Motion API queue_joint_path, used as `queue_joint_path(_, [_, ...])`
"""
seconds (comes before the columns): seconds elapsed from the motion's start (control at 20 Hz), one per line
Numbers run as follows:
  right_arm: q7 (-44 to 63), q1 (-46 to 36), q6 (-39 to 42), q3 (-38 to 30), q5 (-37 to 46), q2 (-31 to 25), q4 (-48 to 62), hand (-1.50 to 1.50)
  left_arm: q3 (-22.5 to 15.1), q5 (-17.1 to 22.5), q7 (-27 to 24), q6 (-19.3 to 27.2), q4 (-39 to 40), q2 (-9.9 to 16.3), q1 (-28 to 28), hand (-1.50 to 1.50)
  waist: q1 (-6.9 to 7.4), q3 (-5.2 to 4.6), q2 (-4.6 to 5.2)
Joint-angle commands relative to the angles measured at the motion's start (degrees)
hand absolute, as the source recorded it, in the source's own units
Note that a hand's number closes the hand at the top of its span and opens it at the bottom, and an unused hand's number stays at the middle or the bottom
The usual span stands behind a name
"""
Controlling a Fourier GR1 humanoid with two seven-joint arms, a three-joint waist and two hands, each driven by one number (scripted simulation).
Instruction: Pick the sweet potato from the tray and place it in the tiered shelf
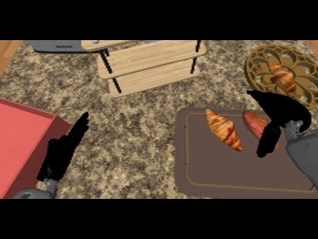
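- Leftmost sits a red box [10,144], and my left hand [63,151] rests beside it with fingers straight and together, holding nothing
- Next, toward the back of the counter [141,135], stands the tiered shelf [151,65] of pale wood, its boards bare as far as I can see; a grey appliance [68,45] lies behind it
- Then the brown tray [216,179], with a croissant [224,129] lying slantwise on it
- Just right of that lies the sweet potato [255,124], reddish-orange, on the tray's far right part and partly hidden by my right hand [279,114]
- That hand arches over it, thumb and fingers spread apart and pointing down, not yet closed on anything
- I judge the potato stiff, fairly dense and smooth enough to roll, so I would take it across its thick middle
- Farthest right, a round openwork trivet [313,93] holds another pastry [284,78]
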Motion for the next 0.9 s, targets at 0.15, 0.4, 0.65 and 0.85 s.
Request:
queue_joint_path(0.15, [0.1,0.6,0.4,-1.4,8.8,2.5,1.8,-1.50,1.2,-2.0,0.5,-1.4,-3.9,-1.0,3.3,0.00,0.21,0.01,0.04])
queue_joint_path(0.4, [1.6,1.1,3.8,-3.2,11.9,4.3,-1.3,-1.50,2.1,-4.4,3.1,-0.5,-1.8,-4.3,-0.6,0.00,0.05,0.01,0.02])
queue_joint_path(0.65, [-7.9,1.3,2.6,-6.4,16.6,2.7,6.5,-1.50,4.3,-4.9,2.2,-3.5,-4.7,-2.7,3.3,0.00,0.30,0.02,0.06])
queue_joint_path(0.85, [-8.6,5.2,-1.3,-5.0,21.6,6.4,6.6,-1.50,5.7,-4.9,0.5,-5.5,-3.5,-3.8,3.7,0.00,0.17,0.01,0.06])
